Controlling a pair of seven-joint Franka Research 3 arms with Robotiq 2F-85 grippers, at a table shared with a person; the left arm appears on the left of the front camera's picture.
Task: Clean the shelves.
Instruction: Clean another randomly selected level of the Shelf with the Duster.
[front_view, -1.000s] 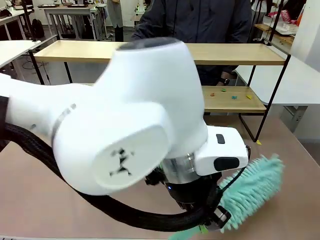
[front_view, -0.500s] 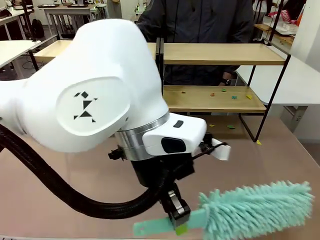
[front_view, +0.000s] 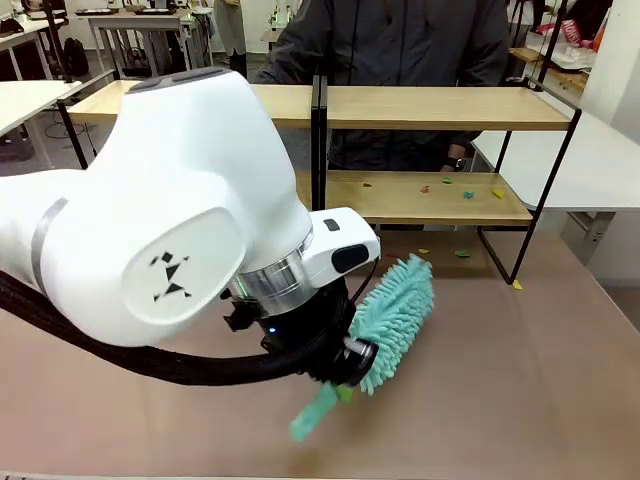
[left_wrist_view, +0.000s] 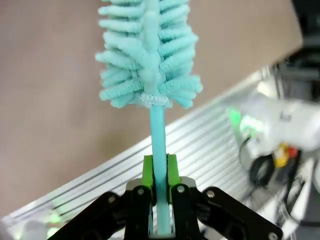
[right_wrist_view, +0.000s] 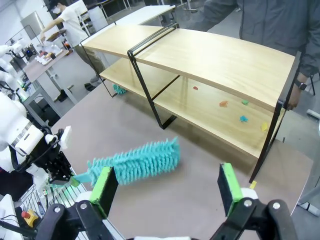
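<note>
Compared with half a second ago, the duster (front_view: 395, 315) has swung. Then it lay almost level along the near edge of the surface (front_view: 520, 380), with its head toward the right edge. Now its head points up and away, toward the shelves (front_view: 440, 108), and it is closer to the middle of the surface. The left arm (front_view: 180, 230) has also rolled. One second ago it covered the centre post of the shelves, and now we see the post beside it.

The left gripper (left_wrist_view: 160, 167) stays clamped on the thin handle (left_wrist_view: 157, 130) of the duster (left_wrist_view: 150, 50), with the green pads pressed on both sides. The right gripper (right_wrist_view: 167, 181) has its fingers wide apart with nothing between them.

The shelves (right_wrist_view: 215, 60) stand along the far edge of the surface, with a person (front_view: 400, 40) behind them. Small coloured bits (front_view: 468, 192) lie on the right part of the lower board.

In the front view the left gripper (front_view: 345, 385) is mostly hidden under the wrist, and the arm covers the left section of the lower board. In the left wrist view the top of the duster head is cut off, and the things at the right are too blurred to name.
</note>
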